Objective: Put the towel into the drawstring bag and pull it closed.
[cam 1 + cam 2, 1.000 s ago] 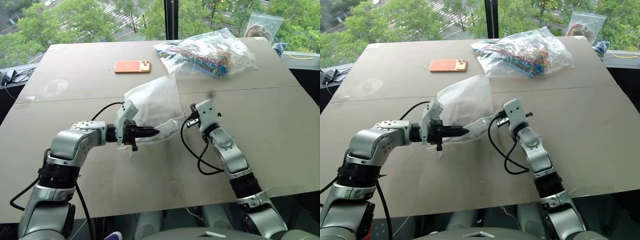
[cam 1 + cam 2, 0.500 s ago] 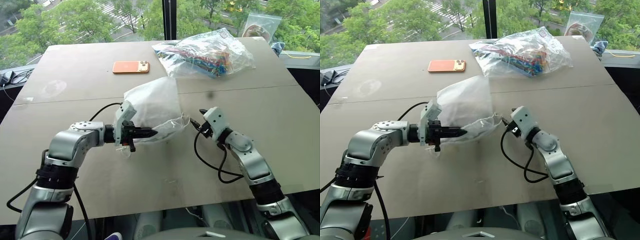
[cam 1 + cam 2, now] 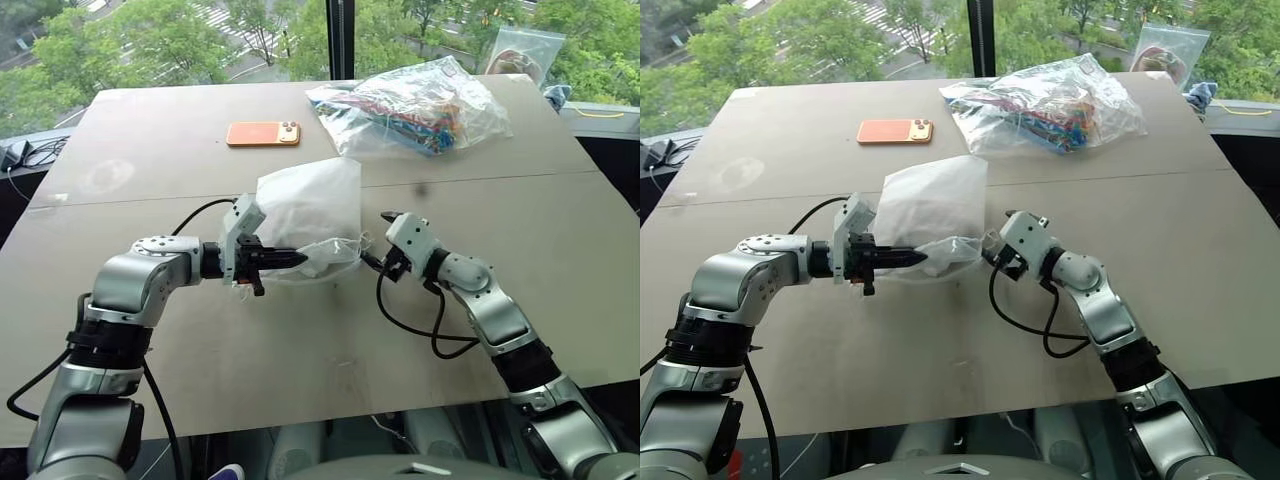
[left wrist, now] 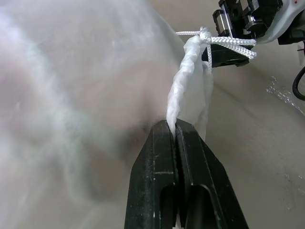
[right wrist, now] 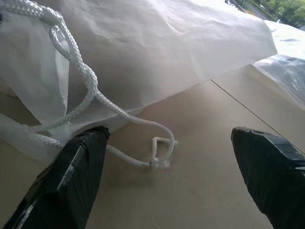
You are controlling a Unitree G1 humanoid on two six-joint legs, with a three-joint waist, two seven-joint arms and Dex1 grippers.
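Observation:
The drawstring bag (image 3: 305,210) lies puffed up at the middle of the table, its neck gathered toward me. My left gripper (image 4: 175,125) is shut on a twisted strip of the neck fabric (image 4: 183,71). The thin white cord (image 5: 90,90) hangs from the neck, and its loose end lies slack on the table. My right gripper (image 3: 377,245) stands open just right of the neck and points toward it. The cord's end lies between its fingers (image 5: 71,167) without touching them. The towel is hidden.
An orange phone (image 3: 264,133) lies behind the bag. A clear plastic bag of colourful items (image 3: 415,105) sits at the back right, with another plastic bag (image 3: 520,50) beyond it. A seam (image 3: 500,178) crosses the tabletop. Bare table lies in front of both arms.
My right gripper has opened, let the cord go, and swung round to point at the bag's neck. The cord has gone slack. My left gripper has kept its grip and place.

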